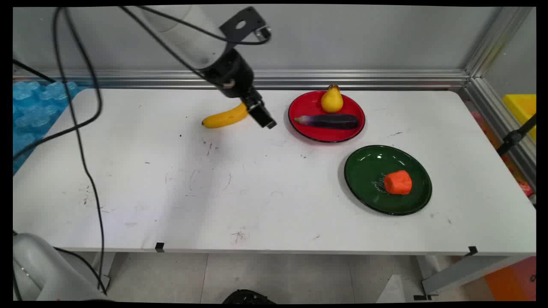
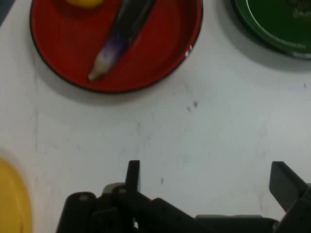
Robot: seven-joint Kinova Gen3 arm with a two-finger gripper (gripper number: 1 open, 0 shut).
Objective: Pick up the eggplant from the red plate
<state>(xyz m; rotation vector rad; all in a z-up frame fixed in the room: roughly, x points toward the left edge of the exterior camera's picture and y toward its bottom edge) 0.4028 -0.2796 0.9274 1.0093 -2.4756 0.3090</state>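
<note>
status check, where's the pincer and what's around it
Pincer open, empty, over bare table. Banana right beside it, not gripped. Red plate with eggplant and pear just ahead.

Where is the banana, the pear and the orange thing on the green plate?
banana (image 1: 222,118), main view, middle of its yellow body.
pear (image 1: 332,101), main view, its round lower half.
orange piece (image 1: 398,182), main view, its top face, on the green plate (image 1: 364,171).
</note>
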